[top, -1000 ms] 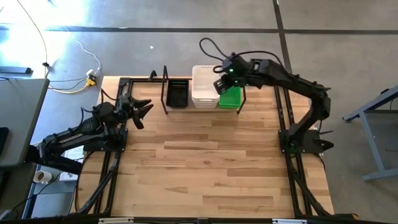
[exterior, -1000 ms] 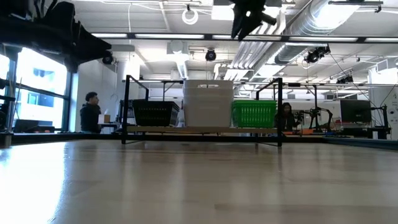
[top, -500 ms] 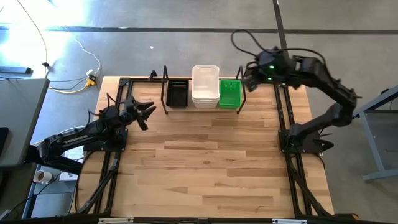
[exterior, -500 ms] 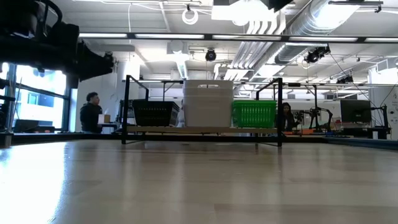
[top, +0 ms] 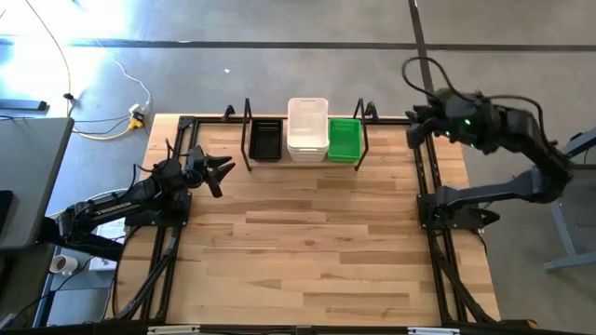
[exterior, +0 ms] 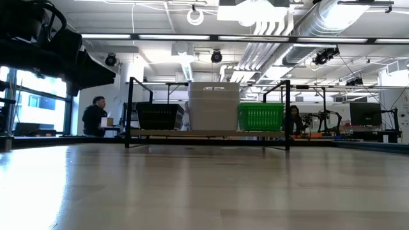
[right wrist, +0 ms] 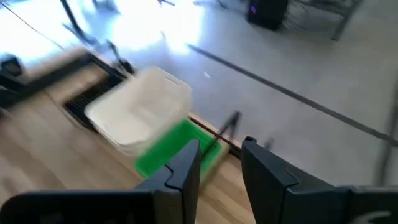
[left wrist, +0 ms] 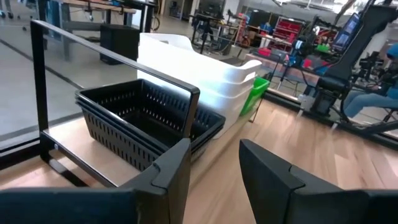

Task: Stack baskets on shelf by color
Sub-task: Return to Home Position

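Table [top: 307, 242] is carrying the shelf [top: 247, 140] with black baskets [top: 266, 141], white baskets [top: 307, 126], green baskets [top: 345, 140] stacked; left pincer [top: 220, 173] near its black end, right pincer [top: 414, 123] past its green end are hanging spread, empty, so a low swing is risking clipping its wire ends.

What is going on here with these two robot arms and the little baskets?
Nothing is being handled now. The low black wire shelf holds three groups side by side: black perforated plastic baskets, white smooth-sided bins in the middle, bright green perforated baskets. The left pincer is open near the black end; the right pincer, also open, is out past the green end. Both are empty.
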`<state>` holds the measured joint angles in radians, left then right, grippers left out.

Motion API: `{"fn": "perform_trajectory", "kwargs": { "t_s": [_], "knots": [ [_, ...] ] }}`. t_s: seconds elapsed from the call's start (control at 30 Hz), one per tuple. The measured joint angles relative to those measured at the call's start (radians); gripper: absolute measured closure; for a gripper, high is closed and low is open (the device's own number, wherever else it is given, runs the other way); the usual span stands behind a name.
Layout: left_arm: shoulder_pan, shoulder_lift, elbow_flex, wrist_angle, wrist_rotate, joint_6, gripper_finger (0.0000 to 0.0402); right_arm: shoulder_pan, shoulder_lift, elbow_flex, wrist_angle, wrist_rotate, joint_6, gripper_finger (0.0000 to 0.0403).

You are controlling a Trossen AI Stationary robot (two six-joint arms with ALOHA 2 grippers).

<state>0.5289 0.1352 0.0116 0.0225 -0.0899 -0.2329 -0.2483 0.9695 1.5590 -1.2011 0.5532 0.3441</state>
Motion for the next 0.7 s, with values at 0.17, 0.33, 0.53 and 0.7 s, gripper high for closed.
{"fn": "perform_trajectory", "kwargs": {
  "t_s": [0.17, 0.33, 0.53, 0.7],
  "knots": [
    [0.0, 0.0, 0.0, 0.0, 0.0, 0.0, 0.0273, 0.026, -0.199, -0.289, 0.303, -0.109, -0.112, 0.03],
    [0.0, 0.0, 0.0, 0.0, 0.0, 0.0, 0.0273, 0.055, -0.382, -0.555, 0.477, -0.142, -0.091, 0.03],
    [0.0, 0.0, 0.0, 0.0, 0.0, 0.0, 0.0273, 0.112, -0.566, -0.822, 0.682, -0.212, -0.073, 0.03],
    [0.0, 0.0, 0.0, 0.0, 0.0, 0.0, 0.0273, 0.155, -0.684, -0.99, 0.819, -0.282, -0.074, 0.03]
  ]
}}
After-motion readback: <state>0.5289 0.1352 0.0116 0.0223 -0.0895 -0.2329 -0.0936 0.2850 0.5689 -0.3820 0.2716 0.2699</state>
